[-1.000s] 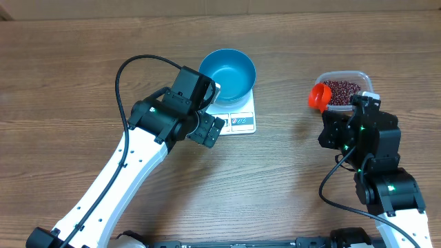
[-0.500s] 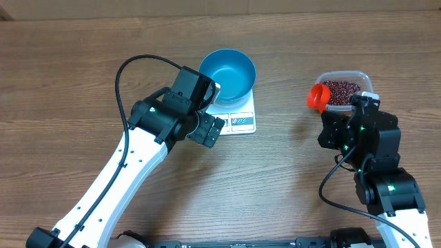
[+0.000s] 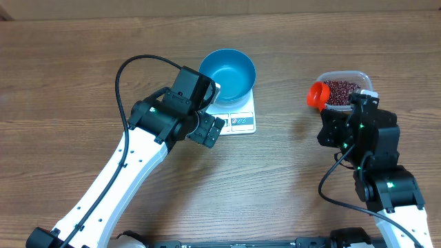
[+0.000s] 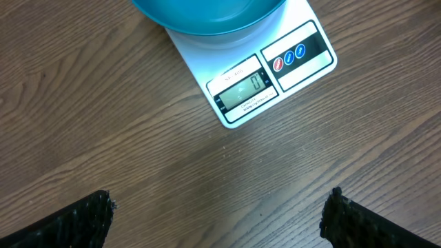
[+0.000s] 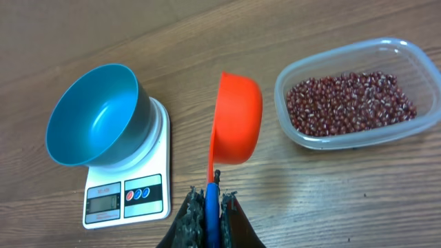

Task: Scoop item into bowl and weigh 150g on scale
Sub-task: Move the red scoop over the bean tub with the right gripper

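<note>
Right wrist view: right gripper pinches the blue handle of the orange scoop, tipped on edge between the clear tub of red-brown beans and the blue bowl on the white scale; left gripper spread wide

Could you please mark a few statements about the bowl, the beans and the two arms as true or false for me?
1. The blue bowl sits on the white scale. True.
2. The bowl holds beans. False: it is empty; the beans lie in the clear tub.
3. The jaws of the right gripper are shut on the handle of the orange scoop. True.
4. The left gripper grips the bowl's rim. False: its jaws stand open near the scale, holding nothing.
5. The scoop is buried in the beans. False: it is held outside the tub, on the side towards the scale.
</note>
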Robot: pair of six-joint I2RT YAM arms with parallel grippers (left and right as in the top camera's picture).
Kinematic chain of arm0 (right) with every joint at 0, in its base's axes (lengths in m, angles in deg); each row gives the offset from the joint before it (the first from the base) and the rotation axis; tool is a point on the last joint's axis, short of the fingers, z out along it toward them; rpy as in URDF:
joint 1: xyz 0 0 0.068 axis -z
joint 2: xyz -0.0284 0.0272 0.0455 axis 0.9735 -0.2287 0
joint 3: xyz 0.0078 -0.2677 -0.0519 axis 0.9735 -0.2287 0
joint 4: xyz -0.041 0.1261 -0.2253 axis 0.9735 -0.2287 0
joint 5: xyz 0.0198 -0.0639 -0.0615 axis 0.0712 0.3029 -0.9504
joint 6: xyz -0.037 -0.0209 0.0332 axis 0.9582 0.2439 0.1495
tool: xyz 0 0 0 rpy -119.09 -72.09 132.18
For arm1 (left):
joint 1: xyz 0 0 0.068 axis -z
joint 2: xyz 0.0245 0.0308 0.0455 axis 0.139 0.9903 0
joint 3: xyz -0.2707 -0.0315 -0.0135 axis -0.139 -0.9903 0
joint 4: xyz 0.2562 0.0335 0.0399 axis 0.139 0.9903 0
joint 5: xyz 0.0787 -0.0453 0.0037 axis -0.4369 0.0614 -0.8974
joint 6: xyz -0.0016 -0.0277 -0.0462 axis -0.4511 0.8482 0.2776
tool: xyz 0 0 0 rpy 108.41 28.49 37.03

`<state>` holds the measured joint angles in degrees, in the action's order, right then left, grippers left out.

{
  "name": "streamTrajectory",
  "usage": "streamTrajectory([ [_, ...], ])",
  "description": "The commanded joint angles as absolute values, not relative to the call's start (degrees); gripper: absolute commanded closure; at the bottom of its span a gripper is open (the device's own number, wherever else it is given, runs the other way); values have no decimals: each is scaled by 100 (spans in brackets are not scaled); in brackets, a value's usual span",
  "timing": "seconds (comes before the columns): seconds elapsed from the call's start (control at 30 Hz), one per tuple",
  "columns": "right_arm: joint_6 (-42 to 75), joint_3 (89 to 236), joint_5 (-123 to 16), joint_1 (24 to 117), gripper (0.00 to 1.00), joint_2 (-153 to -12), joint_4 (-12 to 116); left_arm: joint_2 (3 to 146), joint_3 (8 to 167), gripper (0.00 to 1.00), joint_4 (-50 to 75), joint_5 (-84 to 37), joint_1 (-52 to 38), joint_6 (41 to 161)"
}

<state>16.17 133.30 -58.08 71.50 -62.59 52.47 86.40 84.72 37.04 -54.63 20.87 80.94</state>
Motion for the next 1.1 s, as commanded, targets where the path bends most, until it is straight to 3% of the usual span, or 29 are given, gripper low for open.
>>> streamTrajectory([
  [0.0, 1936, 13874, -5784, 7165, 97, -6381, 5269, 8568, 8443, 0, 3693, -5395, 2089, 8004],
  [0.63, 2745, 15281, -7933, 7167, 96, -7798, 4436, 8568, 8443, 0, 3695, -5395, 2089, 8002],
  [1.07, 3152, 16746, -8724, 7174, 97, -9739, 3389, 8568, 8443, 0, 3695, -5395, 2089, 8002],
])
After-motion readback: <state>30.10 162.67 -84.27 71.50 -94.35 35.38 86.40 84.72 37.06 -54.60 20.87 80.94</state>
